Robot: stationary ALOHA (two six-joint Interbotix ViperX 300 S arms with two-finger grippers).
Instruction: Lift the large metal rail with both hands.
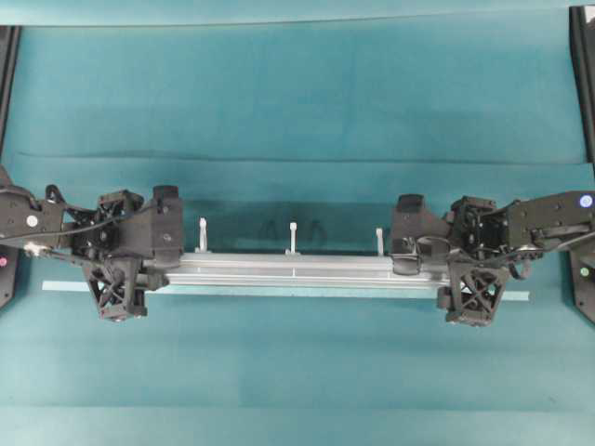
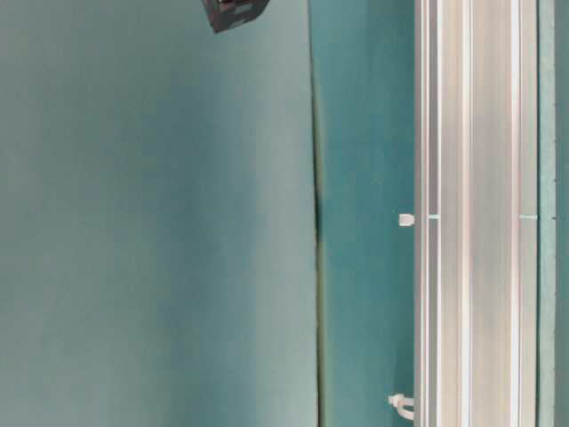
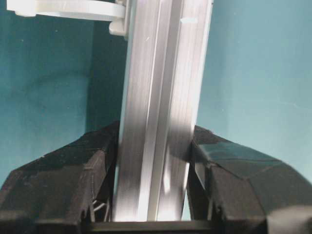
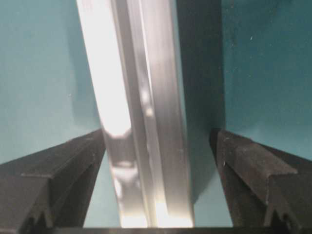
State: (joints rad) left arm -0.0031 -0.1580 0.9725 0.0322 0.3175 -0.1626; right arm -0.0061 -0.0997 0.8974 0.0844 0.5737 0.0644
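Closest to the left wrist camera, the left gripper (image 3: 153, 161) pinches the large metal rail (image 3: 161, 112), both fingers (image 3: 63, 180) pressed against its sides. The right gripper (image 4: 158, 161) stands spread around the rail's other end, gaps showing on each side. The rail lies lengthwise across the teal tabletop (image 1: 297, 102), 3 white pegs (image 1: 293, 237) upright along its far edge, beside a thin pale-green strip (image 1: 307, 294).

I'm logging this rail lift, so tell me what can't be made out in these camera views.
- Large metal rail ends: overhead, covered by the left gripper and right gripper.
- Both grippers: absent from the table-level view, barring a dark corner cut off at the top.
- Rail lifted or resting: cannot tell.
- White pegs: too small for detail.
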